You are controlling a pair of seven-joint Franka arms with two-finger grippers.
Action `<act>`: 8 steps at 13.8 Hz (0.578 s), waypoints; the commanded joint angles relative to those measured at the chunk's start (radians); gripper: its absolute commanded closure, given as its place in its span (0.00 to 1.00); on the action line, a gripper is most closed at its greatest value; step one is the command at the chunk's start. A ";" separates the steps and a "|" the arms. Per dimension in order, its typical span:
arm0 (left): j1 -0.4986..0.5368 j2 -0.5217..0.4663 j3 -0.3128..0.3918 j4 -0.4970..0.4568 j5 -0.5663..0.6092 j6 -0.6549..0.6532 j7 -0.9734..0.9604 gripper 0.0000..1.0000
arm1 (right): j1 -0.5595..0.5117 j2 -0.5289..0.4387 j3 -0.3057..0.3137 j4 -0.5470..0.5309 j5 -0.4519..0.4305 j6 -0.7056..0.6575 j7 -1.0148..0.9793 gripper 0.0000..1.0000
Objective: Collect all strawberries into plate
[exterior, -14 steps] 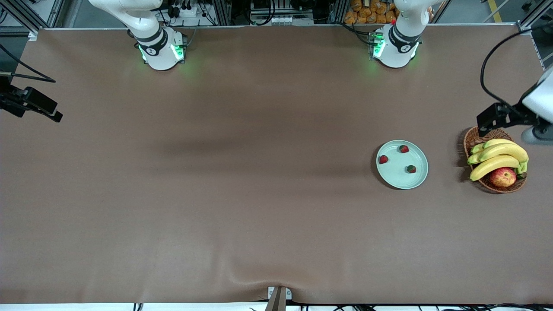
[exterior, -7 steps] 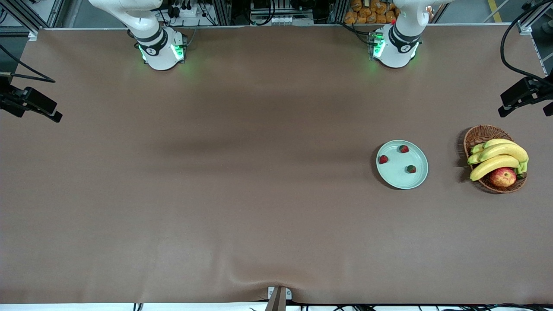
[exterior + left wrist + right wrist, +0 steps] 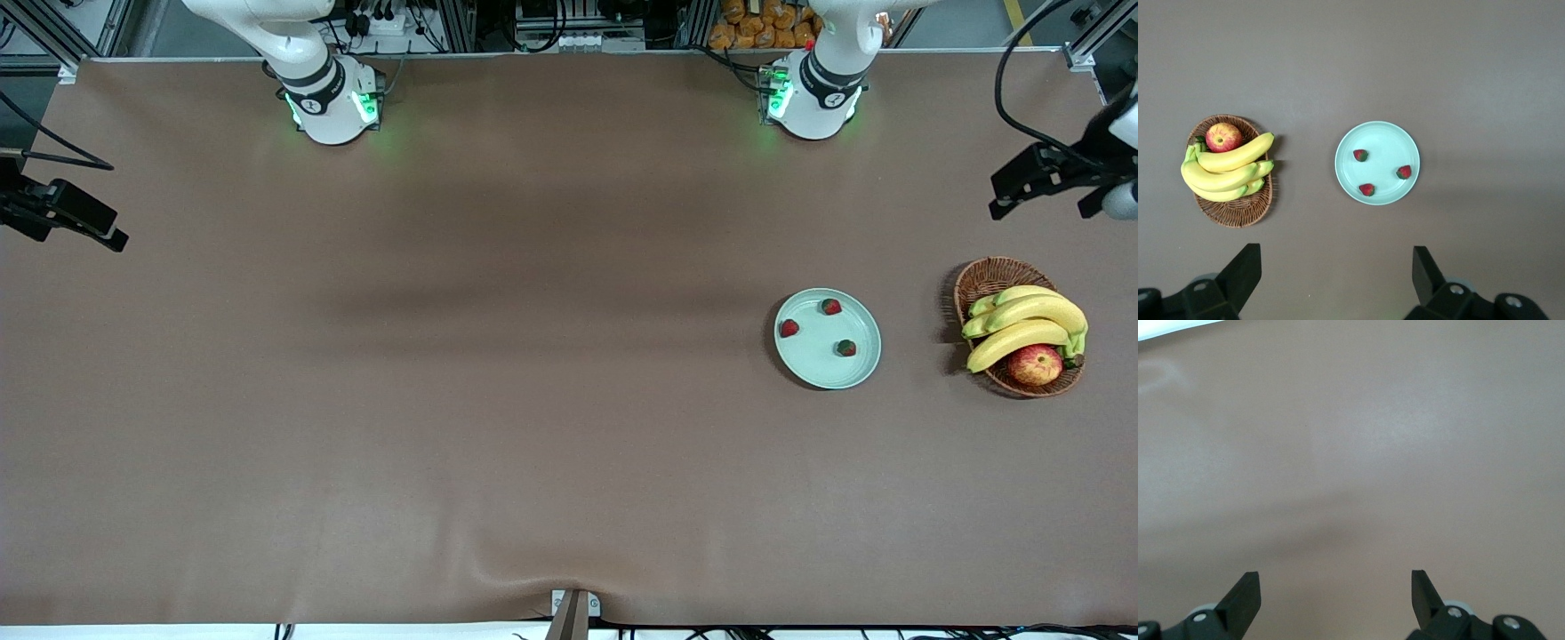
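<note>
Three strawberries (image 3: 830,307) (image 3: 789,328) (image 3: 845,348) lie apart inside the pale mint-green plate (image 3: 818,363), toward the left arm's end of the table. The left wrist view shows the same plate (image 3: 1381,137) with all three berries (image 3: 1360,155) on it. My left gripper (image 3: 1336,267) hangs open and empty, high over bare table beside the plate and the basket. Its wrist (image 3: 1045,173) shows at the edge of the front view. My right gripper (image 3: 1335,587) is open and empty over bare brown table at the right arm's end, where the arm waits.
A brown wicker basket (image 3: 978,280) stands beside the plate, closer to the table's end. It holds a bunch of bananas (image 3: 1022,324) and a red-yellow apple (image 3: 1035,364). The brown cloth bulges slightly at the table's front edge (image 3: 533,578).
The left arm's wrist has drawn back from over the basket's rim toward the robots' side of the table. The plate, berries and right arm have not moved.
</note>
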 commanded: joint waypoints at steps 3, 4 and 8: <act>-0.070 -0.063 0.089 -0.061 -0.035 0.003 0.009 0.00 | 0.007 0.011 -0.005 0.018 -0.014 -0.012 -0.008 0.00; -0.071 -0.055 0.106 -0.050 -0.053 0.003 0.009 0.00 | 0.008 0.011 -0.005 0.018 -0.016 -0.012 -0.008 0.00; -0.076 -0.035 0.138 -0.006 -0.123 -0.025 0.006 0.00 | 0.008 0.011 -0.005 0.016 -0.014 -0.012 -0.008 0.00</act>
